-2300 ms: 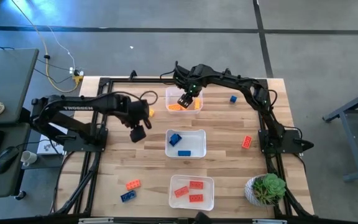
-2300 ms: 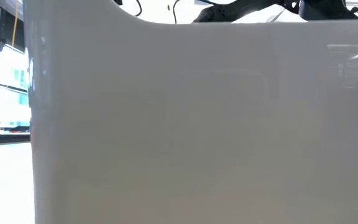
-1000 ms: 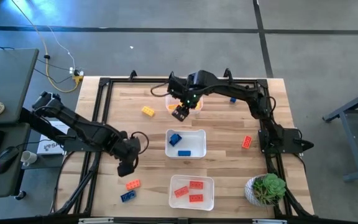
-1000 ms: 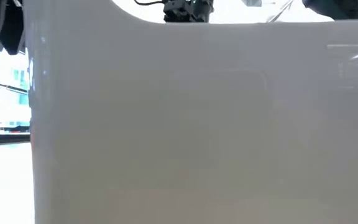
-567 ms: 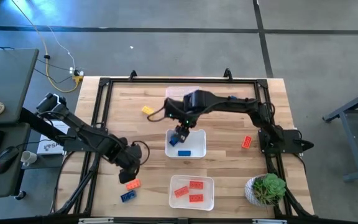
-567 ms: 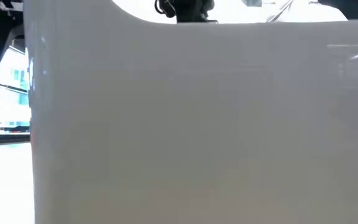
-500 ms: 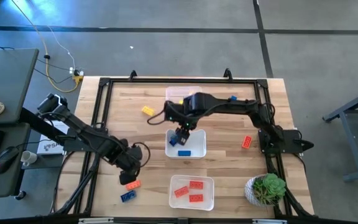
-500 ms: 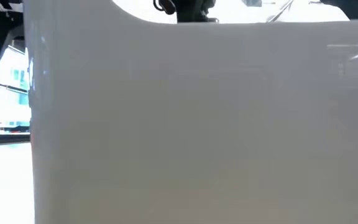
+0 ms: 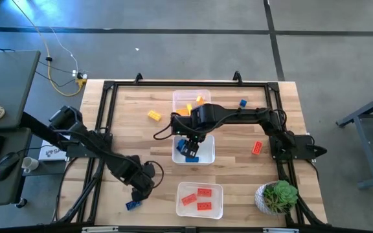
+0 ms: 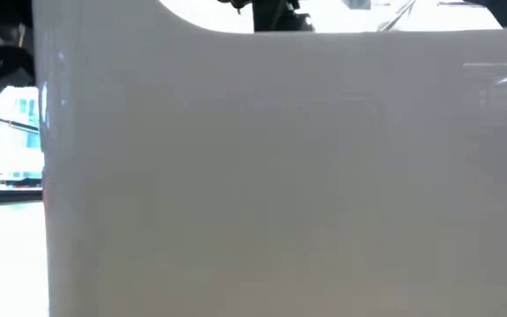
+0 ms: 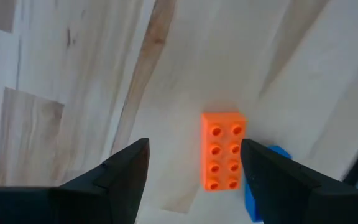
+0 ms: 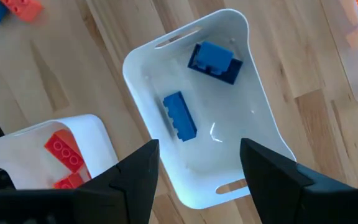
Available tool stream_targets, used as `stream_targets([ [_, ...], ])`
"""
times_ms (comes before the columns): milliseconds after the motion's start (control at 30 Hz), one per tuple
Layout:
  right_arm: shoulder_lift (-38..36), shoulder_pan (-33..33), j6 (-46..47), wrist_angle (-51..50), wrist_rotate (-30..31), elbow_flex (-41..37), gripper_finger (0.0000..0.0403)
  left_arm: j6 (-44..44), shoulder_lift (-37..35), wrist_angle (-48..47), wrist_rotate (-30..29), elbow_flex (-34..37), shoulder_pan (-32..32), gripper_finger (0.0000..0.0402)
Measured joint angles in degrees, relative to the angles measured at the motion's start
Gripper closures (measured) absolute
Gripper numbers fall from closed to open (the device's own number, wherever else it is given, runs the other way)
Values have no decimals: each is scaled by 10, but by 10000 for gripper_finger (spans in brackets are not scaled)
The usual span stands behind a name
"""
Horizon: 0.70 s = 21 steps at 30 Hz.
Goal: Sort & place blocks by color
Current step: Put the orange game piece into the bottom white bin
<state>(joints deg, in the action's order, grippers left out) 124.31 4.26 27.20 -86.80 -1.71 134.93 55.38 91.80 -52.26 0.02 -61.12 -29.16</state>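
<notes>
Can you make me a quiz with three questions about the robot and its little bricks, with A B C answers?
1. Where is the right end effector?
A. Over the middle tub
B. Beside the plant
C. Off the table

2. How many blue bricks lie in the middle tub?
A. None
B. Two
C. Five

3. How are the left end effector fingers?
A. Shut on a brick
B. Open
C. Out of sight

Answers: 1 A, the high view shows it above that tub. 2 B, the right wrist view shows two blue bricks inside. 3 B, its fingers stand apart above the orange brick.
</notes>
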Motion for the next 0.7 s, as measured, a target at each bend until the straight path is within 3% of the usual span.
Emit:
stream_targets([
  [333, 0, 0, -1, -7, 2, 0, 192, 2, 68, 18, 48, 0, -23, 161],
  [700, 0, 0, 9, -7, 17, 0, 192, 15, 98, 34, 55, 0, -43, 161],
])
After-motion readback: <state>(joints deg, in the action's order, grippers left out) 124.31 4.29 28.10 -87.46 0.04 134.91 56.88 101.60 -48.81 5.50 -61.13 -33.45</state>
